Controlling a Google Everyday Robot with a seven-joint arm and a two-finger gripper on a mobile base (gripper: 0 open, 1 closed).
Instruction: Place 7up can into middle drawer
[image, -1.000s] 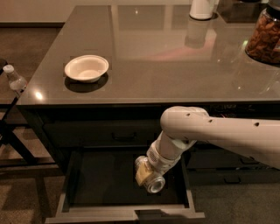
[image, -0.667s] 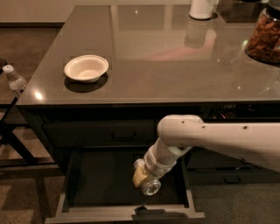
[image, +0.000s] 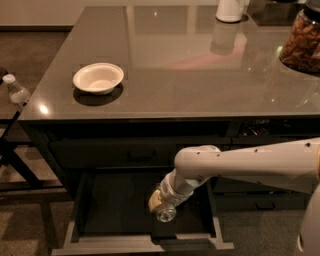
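Note:
The middle drawer (image: 145, 244) stands pulled out below the counter, dark inside with a lighter grey front panel edge. My white arm reaches in from the right and down into it. My gripper (image: 159, 204) is low inside the drawer, right of its centre, and is shut on the 7up can (image: 165, 214), whose shiny round end faces the camera. The can lies tilted, close to the drawer floor; whether it touches the floor I cannot tell.
A cream round bowl (image: 98, 77) sits on the grey countertop (image: 190, 70) at the left. A jar of nuts (image: 302, 42) and a white container (image: 230, 10) stand at the back right. A plastic bottle (image: 16, 91) is at the far left. A closed drawer front (image: 125, 152) is above the open one.
The arm has shifted left and lower, carrying the can deeper into the drawer. The gripper's hold on the can is unchanged.

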